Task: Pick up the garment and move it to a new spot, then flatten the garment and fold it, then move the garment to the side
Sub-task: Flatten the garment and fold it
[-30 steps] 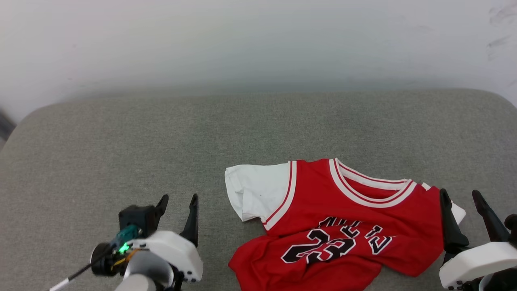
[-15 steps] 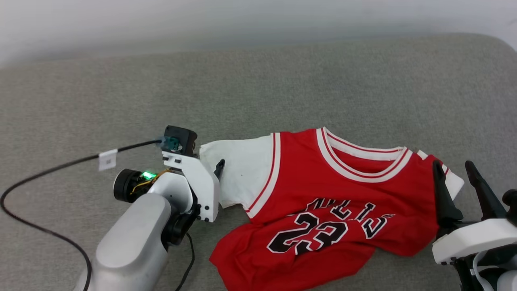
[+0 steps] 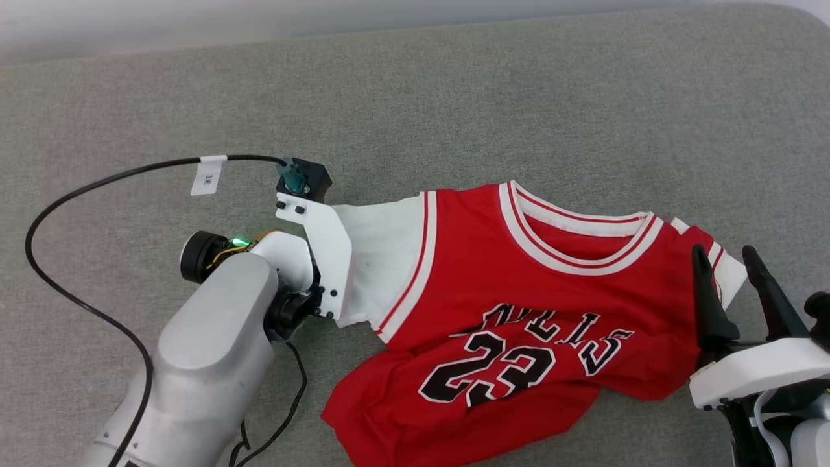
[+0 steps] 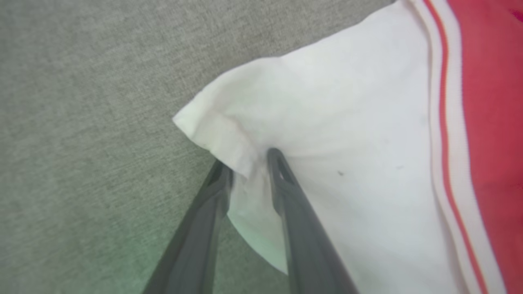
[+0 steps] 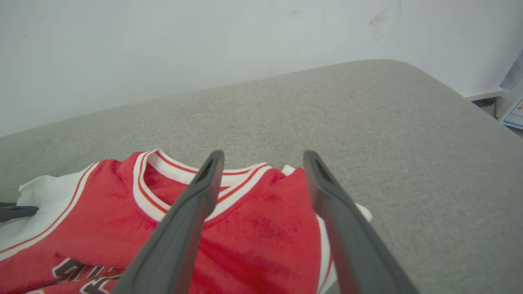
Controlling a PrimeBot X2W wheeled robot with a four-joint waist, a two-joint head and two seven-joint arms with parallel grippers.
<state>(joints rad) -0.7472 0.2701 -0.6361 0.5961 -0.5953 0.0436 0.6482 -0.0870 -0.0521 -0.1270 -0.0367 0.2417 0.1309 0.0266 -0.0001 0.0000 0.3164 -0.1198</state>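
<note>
Head view: the garment (image 3: pixel 519 305) lies front up on a padded grey surface (image 3: pixel 454 97). Its striped collar is towards the far edge and its rumpled hem towards the robot. The sleeves span left to right, on a slight slant, and the black "23" is creased. The left arm (image 3: pixel 214 337) reaches to the white left sleeve, and a black cable (image 3: pixel 78 194) with a white tag loops behind it. The right hand (image 3: pixel 723 251) hangs over the other sleeve with its fingers spread.

Left wrist view: the left hand (image 4: pixel 247 159) has its two dark fingers narrowly apart with the sleeve's folded hem between them. I cannot tell whether they pinch it. The cloth is smooth knit, and the surface beneath is coarse woven fabric.

Right wrist view: the spread fingers frame the red shoulder and the collar. The padded surface has a rounded corner, and a plain pale wall (image 5: pixel 163 49) stands behind it.
</note>
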